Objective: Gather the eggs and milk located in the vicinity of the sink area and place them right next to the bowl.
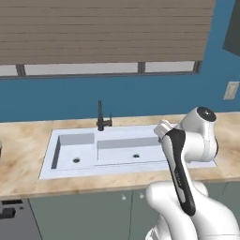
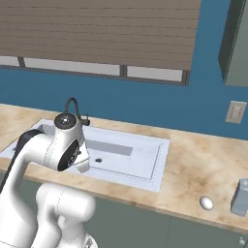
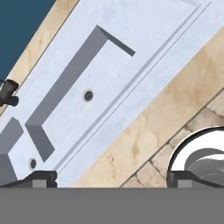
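The sink area (image 1: 117, 150) is a white double-basin sink set in the beige counter, with a thin black faucet (image 1: 100, 118) behind it. To the right of the sink (image 2: 126, 155), a small whitish egg (image 2: 207, 203) lies near the counter's front edge. The pale grey-blue milk carton (image 2: 240, 197) stands upright just right of the egg. My gripper (image 3: 111, 179) hovers above the sink's front rim, open with nothing between its fingertips (image 3: 41, 178). It looks down on a basin and its drain (image 3: 88, 95). The bowl is partly in view at the lower right of my wrist camera's picture.
My white arm (image 1: 180, 173) rises in front of the sink's right basin. A wall outlet (image 2: 236, 112) sits on the blue wall, below a grey upper cabinet (image 2: 237, 43). A small dark sliver (image 1: 1, 149) shows at the counter's far left edge.
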